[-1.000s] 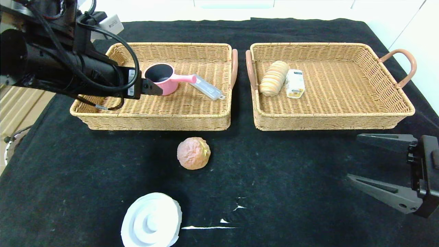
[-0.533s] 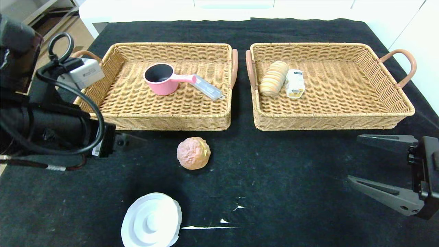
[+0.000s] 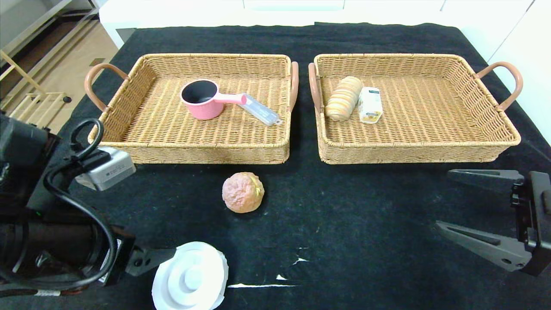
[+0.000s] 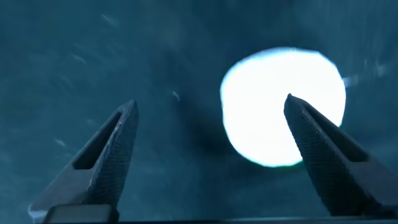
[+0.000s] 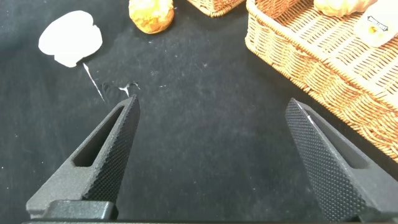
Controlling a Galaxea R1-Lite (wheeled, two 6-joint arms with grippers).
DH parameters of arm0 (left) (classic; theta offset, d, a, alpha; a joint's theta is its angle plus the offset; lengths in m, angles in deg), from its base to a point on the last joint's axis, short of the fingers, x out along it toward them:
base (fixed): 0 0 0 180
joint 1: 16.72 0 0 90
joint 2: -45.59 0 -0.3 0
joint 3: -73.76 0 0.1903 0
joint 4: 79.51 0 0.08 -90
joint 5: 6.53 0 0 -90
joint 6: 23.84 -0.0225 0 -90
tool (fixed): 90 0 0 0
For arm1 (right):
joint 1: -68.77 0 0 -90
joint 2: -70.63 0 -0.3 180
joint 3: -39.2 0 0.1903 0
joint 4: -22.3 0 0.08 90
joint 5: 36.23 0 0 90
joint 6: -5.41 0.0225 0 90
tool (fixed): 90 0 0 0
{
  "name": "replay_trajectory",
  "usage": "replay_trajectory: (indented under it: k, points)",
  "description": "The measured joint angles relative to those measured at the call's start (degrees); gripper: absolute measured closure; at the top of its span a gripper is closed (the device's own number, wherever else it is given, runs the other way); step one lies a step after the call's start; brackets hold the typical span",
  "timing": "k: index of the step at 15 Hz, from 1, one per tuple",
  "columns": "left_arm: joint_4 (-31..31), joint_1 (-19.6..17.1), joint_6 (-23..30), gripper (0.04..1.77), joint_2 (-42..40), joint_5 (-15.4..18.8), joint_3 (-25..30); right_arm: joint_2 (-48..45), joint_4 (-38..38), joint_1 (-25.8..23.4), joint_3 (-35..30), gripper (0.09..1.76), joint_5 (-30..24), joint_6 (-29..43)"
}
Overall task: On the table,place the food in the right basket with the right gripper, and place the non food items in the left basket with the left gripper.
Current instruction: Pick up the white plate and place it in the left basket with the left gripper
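Note:
A white round lid point(image 3: 190, 277) lies at the table's front left. A pinkish-orange puff pastry point(image 3: 242, 192) sits in front of the left basket point(image 3: 193, 151). My left gripper point(image 4: 211, 106) is open and empty, low at the front left, with the lid point(image 4: 283, 106) just ahead, near one finger. My right gripper point(image 3: 442, 198) is open and empty at the right, in front of the right basket point(image 3: 413, 153). The right wrist view shows the pastry point(image 5: 151, 14) and the lid point(image 5: 70, 38) far off.
The left basket holds a pink pot point(image 3: 202, 99) and a clear case point(image 3: 260, 110). The right basket holds a striped bread roll point(image 3: 343, 98) and a small white carton point(image 3: 370, 104). White scuffs point(image 3: 262, 285) mark the black cloth by the lid.
My left arm has pulled back from over the left basket to the table's front left, ending beside the white lid. The right arm has not moved.

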Motion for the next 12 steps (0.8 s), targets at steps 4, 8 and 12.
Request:
replay_trajectory:
  k: [4,8,12]
  points:
    - [-0.1,0.9,-0.4,0.11,-1.0,1.3,2.9,0.0,0.0,0.0,0.0,0.14,0.0,0.0]
    - [-0.1,1.3,-2.5,0.11,-1.3,2.4,4.9,0.0,0.0,0.0,-0.1,0.14,0.0,0.0]
    - [-0.3,1.5,-2.9,0.1,-0.4,2.2,5.3,0.0,0.0,0.0,-0.1,0.14,0.0,0.0]
